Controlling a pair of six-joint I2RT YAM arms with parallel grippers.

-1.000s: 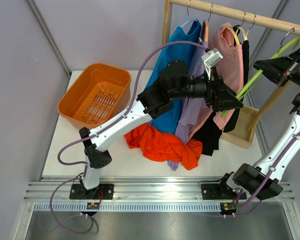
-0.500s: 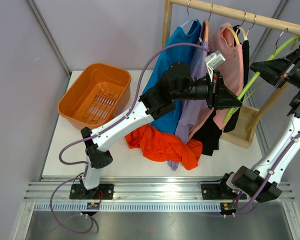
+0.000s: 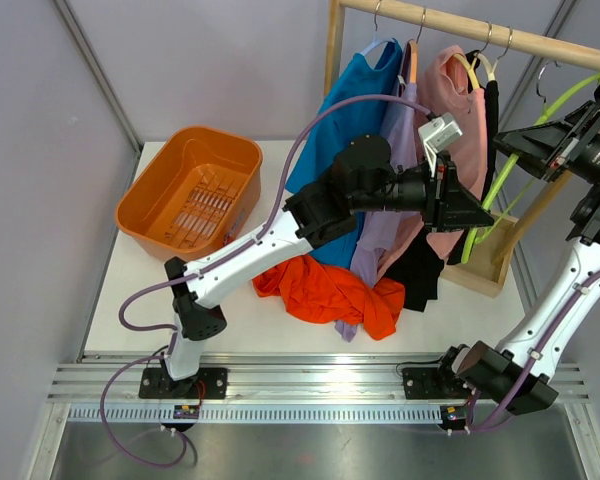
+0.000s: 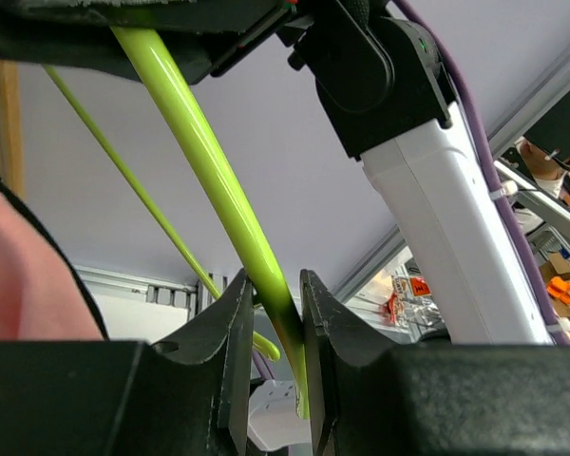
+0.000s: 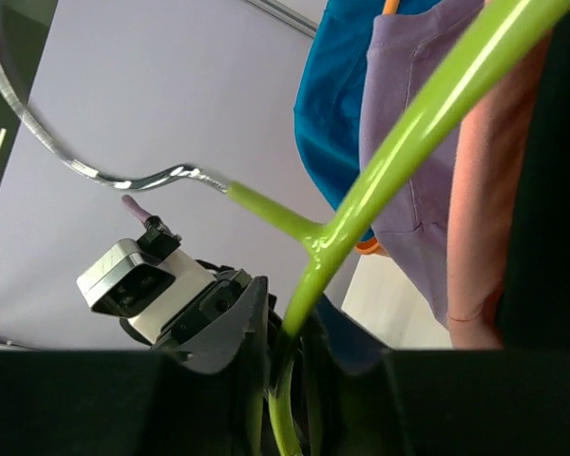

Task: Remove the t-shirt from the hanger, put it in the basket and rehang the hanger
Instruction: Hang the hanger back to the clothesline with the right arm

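Left gripper (image 4: 269,309): clamped on the lower end of the green hanger (image 4: 209,180). The rod sits pinched between both jaws at bottom centre of the left wrist view.

Right gripper (image 5: 283,347): jaws sit around the same hanger near the junction below its metal hook. Can't tell if it's pinching or has let slack in, since the gap is too dark to read.

Both wrist views show a bare rod with no cloth on it. Can't tell from the top view whether the hook is on the rail (image 3: 460,25).

Orange t-shirt (image 3: 325,290) is a crumpled heap on the table (image 3: 130,300), lower centre of the top view, under the hanging clothes. My read is that it's the one that came off this hanger, so the removal looks done. It is not in the basket (image 3: 137,190) at upper left.

Blue shirt (image 3: 345,110), purple shirt (image 3: 395,110), pink shirt (image 3: 450,90) and a black one (image 3: 420,270) hang on the rail.

Handling, judged:
- The t-shirt looks light, limp and non-fragile, with no stiffness to push against.
- Pinch a raised fold on top of the heap, or the collar if it can be found.
- It should drape and trail when lifted, and could drag against the hems hanging just above it.
- The hanger rod is stiff, thin and smooth, so it's likely to swivel in a single pinch.
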